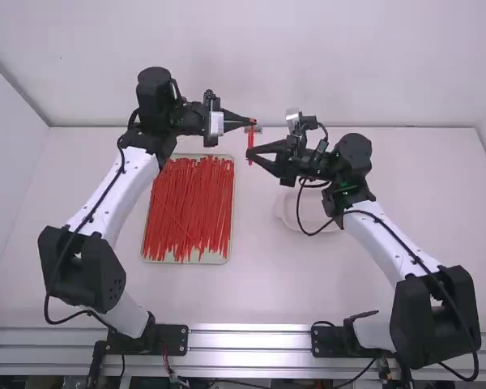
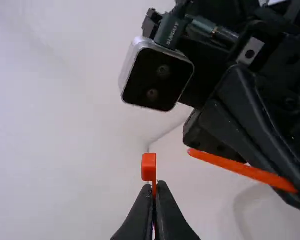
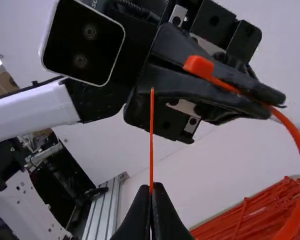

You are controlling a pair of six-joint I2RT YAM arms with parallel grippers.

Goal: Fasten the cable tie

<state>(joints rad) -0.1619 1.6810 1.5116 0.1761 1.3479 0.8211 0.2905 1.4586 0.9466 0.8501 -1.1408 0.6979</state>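
Left gripper (image 2: 153,189) clamped on red cable tie (image 1: 250,142) head | right gripper (image 3: 151,189) pinching its tail | both raised near tray (image 1: 186,261) of spare ties

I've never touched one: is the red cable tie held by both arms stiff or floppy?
Probably springy, not limp: the cable tie bows in a smooth arc between the left tool and right tool. Its thin tail stands straight from the right tool's pinch, so it likely holds shape. Probably very light, being so slender.
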